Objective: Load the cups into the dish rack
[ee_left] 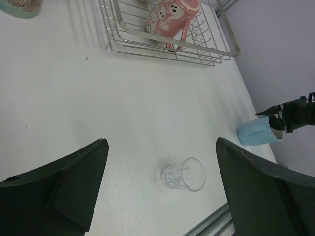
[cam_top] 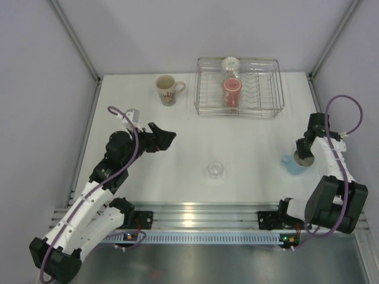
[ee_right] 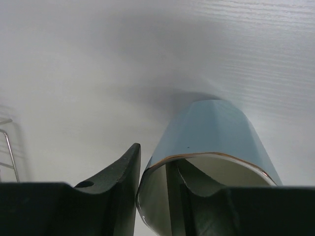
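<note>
step in hand, by judgement: grasp of the light blue faceted ceramic cup [ee_right: 216, 128], which lies on its side on the white bench [cam_top: 249, 142] at the right, well apart from the silver wire dish rack [cam_top: 266, 100] at the far edge. right gripper [ee_right: 153, 162]: pinching the cup's gold-lined rim wall, one finger outside, one inside the mouth. left gripper [ee_left: 161, 143]: spread wide, holding nothing, hovering above the bench to the left of the small clear glass tumbler [ee_left: 184, 174]. next move, by judgement: lift the blue cup off the bench, carry it forward and leftward to the rack, and set it in without knocking the cups lodged there; a rim-only grip may let the cup swing, so a slow lift seems wise. count: cups, five in view. two in the rack: one pink patterned mug [ee_left: 170, 17], one clear glass [cam_top: 230, 64] at the rack's far side. three on the bench: the blue cup, the clear tumbler, one cream floral mug with handle [cam_top: 168, 90] left of the rack. dish rack, one. grippers, two.
</note>
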`<state>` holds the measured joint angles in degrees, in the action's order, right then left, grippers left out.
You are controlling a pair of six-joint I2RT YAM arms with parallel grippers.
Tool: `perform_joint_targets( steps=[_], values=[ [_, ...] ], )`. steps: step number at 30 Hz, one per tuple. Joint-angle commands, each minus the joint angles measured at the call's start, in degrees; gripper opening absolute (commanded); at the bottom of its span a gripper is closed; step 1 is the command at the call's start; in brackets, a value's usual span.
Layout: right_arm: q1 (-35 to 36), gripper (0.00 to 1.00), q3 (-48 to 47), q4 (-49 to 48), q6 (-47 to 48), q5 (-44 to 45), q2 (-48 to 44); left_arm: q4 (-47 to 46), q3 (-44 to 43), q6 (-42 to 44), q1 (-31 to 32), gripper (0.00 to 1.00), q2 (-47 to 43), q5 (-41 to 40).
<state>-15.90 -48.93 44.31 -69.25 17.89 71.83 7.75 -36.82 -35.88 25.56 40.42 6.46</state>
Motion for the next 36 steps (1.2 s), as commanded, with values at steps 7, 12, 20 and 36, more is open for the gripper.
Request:
perform_joint_targets(
  steps=[7,12,20,36],
  values=[
    [-0.53,0.0,1.38,-5.55,5.26,-2.68,-0.46,-3.53,0.08,-0.77,0.19,0.95,-0.96,1.62],
    [-0.53,0.0,1.38,-9.06,10.71,-7.51,-6.33,-3.62,-0.01,-1.56,0.1,0.93,-1.23,2.5],
    [-0.45,0.0,10.51,-30.56,19.69,-31.91,-24.86,-6.6,-0.97,-4.99,0.19,0.91,0.7,8.04],
    [18.95,0.0,15.88,-63.63,6.86,-49.53,-36.33,-24.35,-4.49,-15.61,0.28,0.9,12.83,28.6]
  ],
)
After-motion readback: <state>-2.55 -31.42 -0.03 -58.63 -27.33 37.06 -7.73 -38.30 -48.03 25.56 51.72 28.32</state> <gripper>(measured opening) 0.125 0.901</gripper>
